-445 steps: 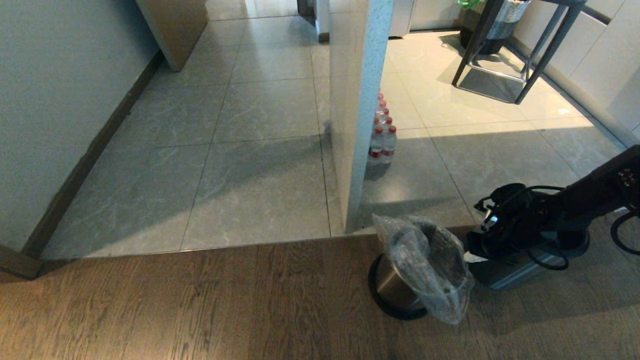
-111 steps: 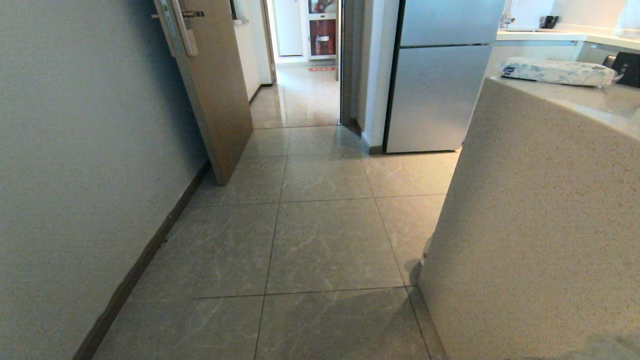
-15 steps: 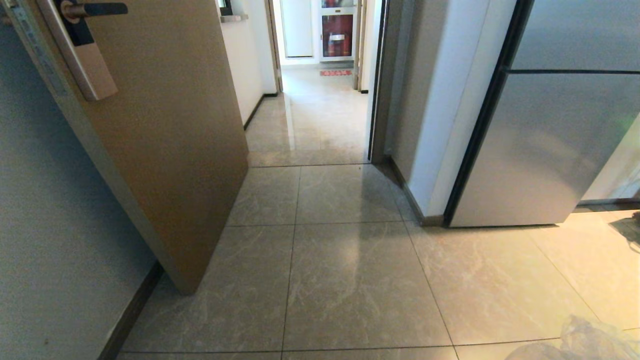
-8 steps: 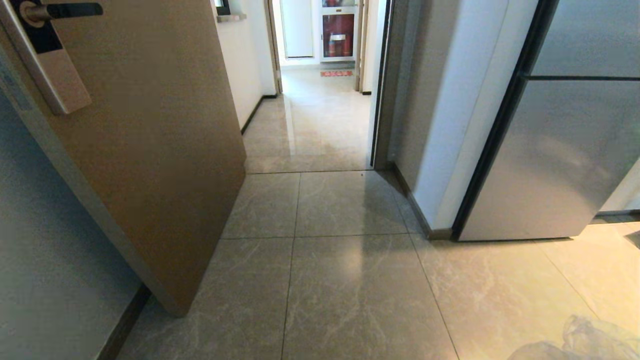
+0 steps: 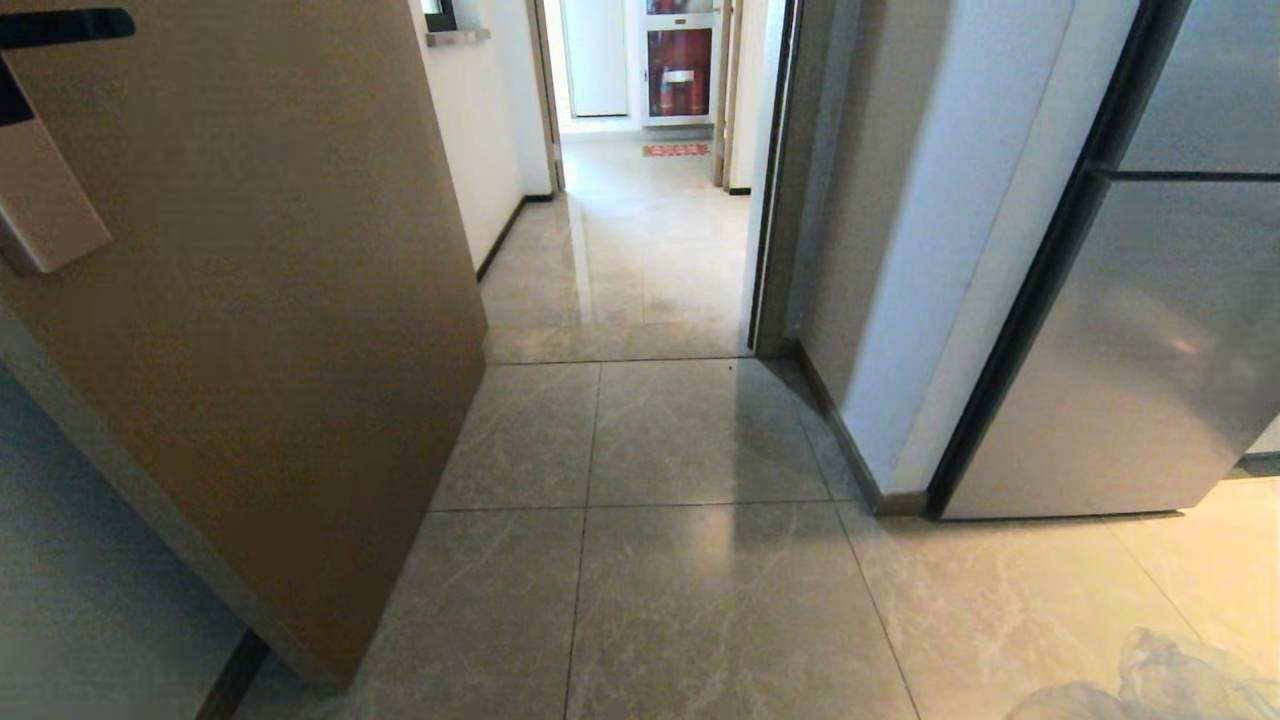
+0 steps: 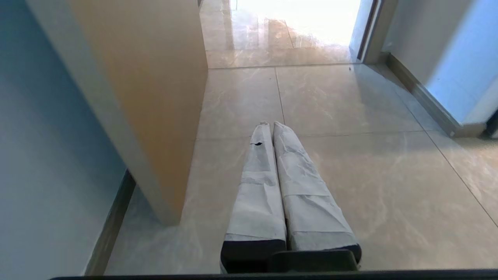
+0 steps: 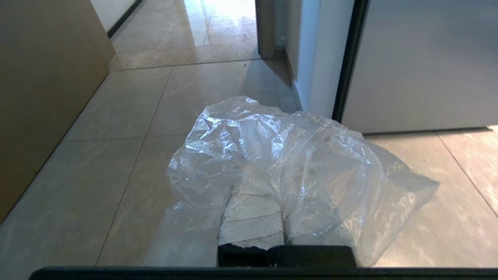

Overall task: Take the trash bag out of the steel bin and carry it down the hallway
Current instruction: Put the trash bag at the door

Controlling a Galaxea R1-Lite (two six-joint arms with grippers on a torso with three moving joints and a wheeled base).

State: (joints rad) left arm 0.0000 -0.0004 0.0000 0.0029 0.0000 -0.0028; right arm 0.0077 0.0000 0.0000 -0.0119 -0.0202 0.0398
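Closer now than a moment ago, the brown door [image 5: 250, 330] fills more of the head view's left side and the fridge [image 5: 1150, 330] has slid toward the right edge — the whole scene has shifted, so the robot has driven forward over the grey tiles [image 5: 700, 600]. Ahead, the hallway [image 5: 640, 240] runs on between white walls with a black baseboard to a far doorway with a red mat [image 5: 676, 150]. On the right stands a white wall corner [image 5: 960, 250] beside the fridge. At the head view's lower right corner the bag [image 5: 1170, 685] just shows. The right gripper [image 7: 280, 217] has its jaws closed on the bag [image 7: 288, 163], whose clear crinkled plastic drapes over the taped fingers [image 7: 251, 217] above the floor. The left gripper [image 6: 272, 126] has its jaws pressed together — holding nothing.
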